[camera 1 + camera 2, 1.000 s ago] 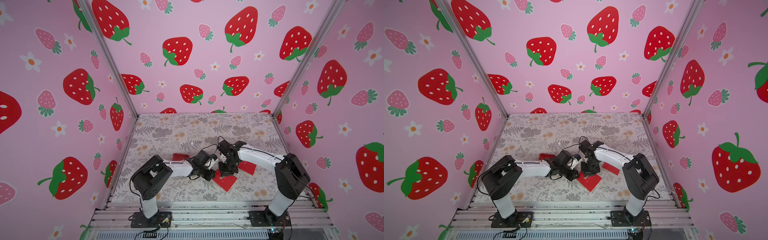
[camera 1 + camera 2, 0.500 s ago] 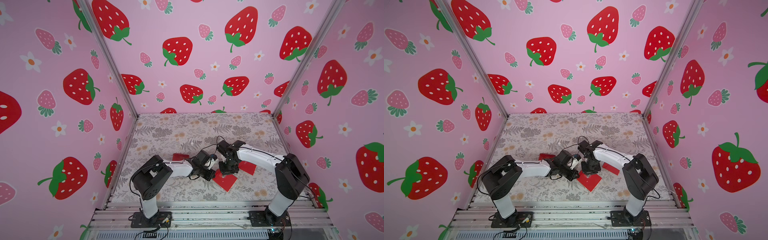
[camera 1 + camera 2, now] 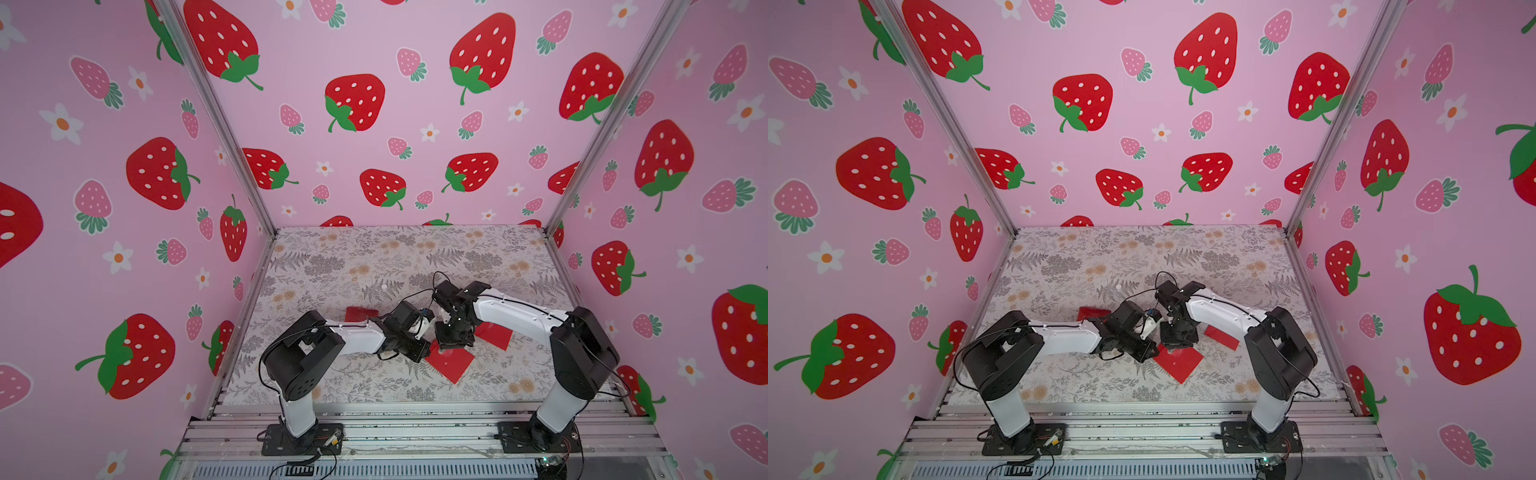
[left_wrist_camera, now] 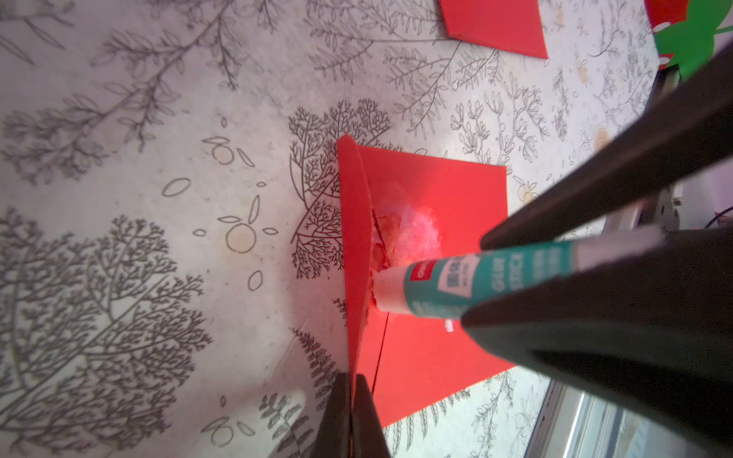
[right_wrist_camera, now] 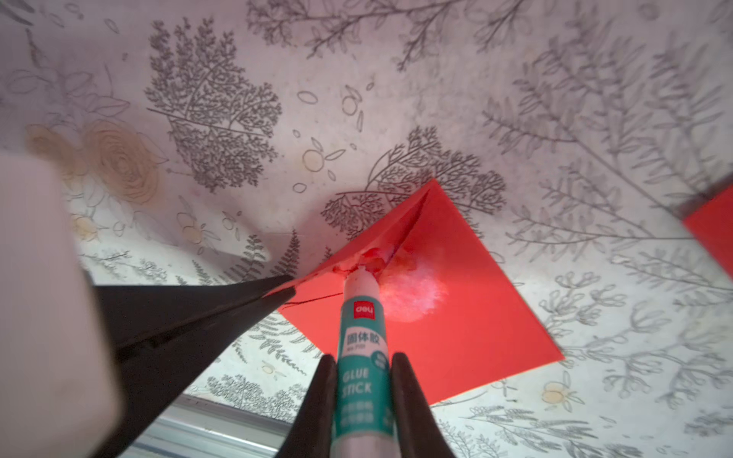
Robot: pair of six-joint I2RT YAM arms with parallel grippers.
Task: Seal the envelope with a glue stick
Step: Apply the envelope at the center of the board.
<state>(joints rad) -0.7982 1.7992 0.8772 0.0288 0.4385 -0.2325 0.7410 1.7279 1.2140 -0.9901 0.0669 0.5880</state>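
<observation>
Glue stick, slim white cylinder with teal label [image 5: 359, 317], clamped in right gripper [image 5: 364, 359], tip against raised flap [image 5: 371, 239] of red paper envelope [image 5: 456, 329]; left gripper [image 4: 351, 382] pinching flap edge.

The glue stick [image 5: 361, 357] is cut off at its rear end by the picture's edge in the right wrist view. In both top views, low centre, it is too small to make out. A second red envelope [image 3: 360, 312], centre-left, lies half hidden behind the left arm [image 3: 357, 338].
</observation>
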